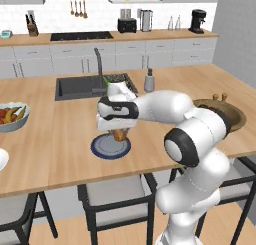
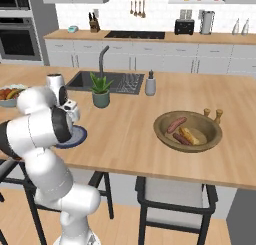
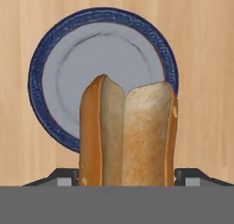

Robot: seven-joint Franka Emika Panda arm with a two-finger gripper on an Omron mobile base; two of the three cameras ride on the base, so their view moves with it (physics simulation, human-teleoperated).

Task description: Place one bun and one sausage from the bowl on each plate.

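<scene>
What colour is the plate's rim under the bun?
Dark blue, around a pale grey centre; the plate shows best in the hand view, below the bun.

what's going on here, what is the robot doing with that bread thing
The robot arm is holding a split hot dog bun in its gripper, directly above a blue-rimmed plate on the wooden island counter. The bun hangs over the plate and is not yet set down. Off to the side, the wide wooden bowl holds another bun and two sausages. No sausage is on this plate yet.
</scene>
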